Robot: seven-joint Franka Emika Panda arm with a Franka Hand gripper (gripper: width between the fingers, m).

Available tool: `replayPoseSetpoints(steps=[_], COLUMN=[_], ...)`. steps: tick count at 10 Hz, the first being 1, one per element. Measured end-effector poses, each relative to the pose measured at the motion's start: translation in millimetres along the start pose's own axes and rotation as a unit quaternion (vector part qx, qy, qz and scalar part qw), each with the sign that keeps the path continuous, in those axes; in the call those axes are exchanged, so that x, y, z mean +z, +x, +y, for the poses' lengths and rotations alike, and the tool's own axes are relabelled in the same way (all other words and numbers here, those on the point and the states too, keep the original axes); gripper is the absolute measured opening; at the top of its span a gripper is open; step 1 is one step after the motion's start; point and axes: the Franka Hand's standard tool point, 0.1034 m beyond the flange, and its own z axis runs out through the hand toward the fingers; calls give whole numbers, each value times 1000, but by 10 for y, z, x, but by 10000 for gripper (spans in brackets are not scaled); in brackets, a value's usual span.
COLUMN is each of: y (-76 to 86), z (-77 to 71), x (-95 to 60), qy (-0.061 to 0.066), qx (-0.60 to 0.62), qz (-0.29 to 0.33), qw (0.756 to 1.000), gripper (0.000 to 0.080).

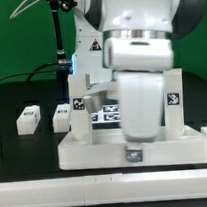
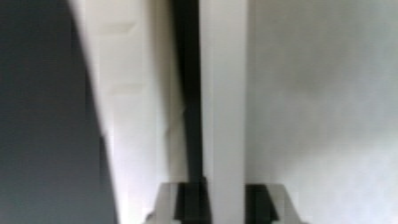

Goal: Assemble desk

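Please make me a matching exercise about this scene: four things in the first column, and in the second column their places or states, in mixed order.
1. tabletop
2. loose legs
3. upright leg
4. marker board

A. lie on the black table, exterior view's left
B. flat, partly hidden behind the arm
C. stands on the tabletop, exterior view's right
D. white, in front, under the arm

Pairs: 1-D; 2-A; 3-C; 4-B
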Motion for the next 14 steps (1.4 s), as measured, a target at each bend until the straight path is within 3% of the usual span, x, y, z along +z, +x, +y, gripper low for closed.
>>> replayPoseSetpoints(steps=[6, 8, 9, 12, 14], y=[-18, 137, 136, 131, 134], z=[-16, 48, 89, 116, 111], x=[60, 94, 95, 54, 99], qy=[1, -4, -4, 21, 20], qx=[-10, -15, -6, 13, 12], qz=[1, 6, 4, -8, -9], qw=[1000, 1000, 1000, 1000, 1000], gripper=[51, 51, 51, 51, 51])
